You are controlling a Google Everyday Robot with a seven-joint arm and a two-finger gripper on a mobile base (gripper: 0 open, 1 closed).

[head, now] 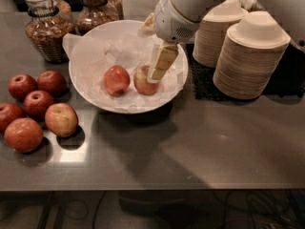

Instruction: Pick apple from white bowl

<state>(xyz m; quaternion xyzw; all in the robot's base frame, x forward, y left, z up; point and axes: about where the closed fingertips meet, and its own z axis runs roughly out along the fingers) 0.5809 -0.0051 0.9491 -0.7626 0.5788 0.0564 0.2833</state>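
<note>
In white bowl (125,109), apple (141,83) beside claw (155,72)

The steel bench (200,147) carries the white bowl (131,109) at centre back, six loose apples (37,103) at left, two glass jars (45,30) behind, a black mat (201,82) at right; the jaws hang over the bowl
</note>
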